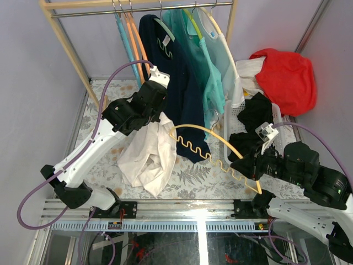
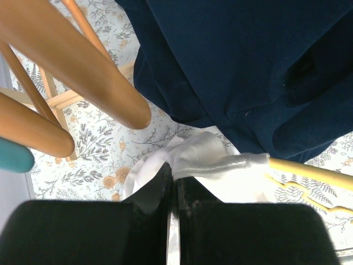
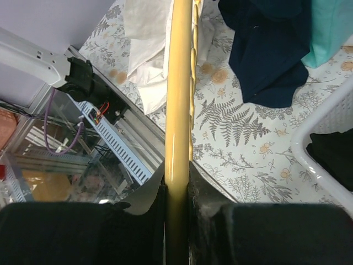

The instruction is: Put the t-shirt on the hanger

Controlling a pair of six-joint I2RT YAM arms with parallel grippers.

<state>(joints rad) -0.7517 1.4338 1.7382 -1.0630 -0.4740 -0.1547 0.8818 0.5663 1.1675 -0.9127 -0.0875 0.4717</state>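
Top external view: the left claw (image 1: pixel 159 115) pinches the top of the white t-shirt (image 1: pixel 144 157). The shirt hangs down in a crumpled bunch onto the flowery table (image 1: pixel 193 182). The right claw (image 1: pixel 249 165) squeezes one end of the yellow hanger (image 1: pixel 226 143). The hanger's other end touches the t-shirt. A navy shirt (image 1: pixel 176 83) hangs from the rail (image 1: pixel 88 12) just behind, and its bottom edge dangles behind the hanger's middle. A white basket (image 1: pixel 230 118) of dark clothes sits beside the right arm.
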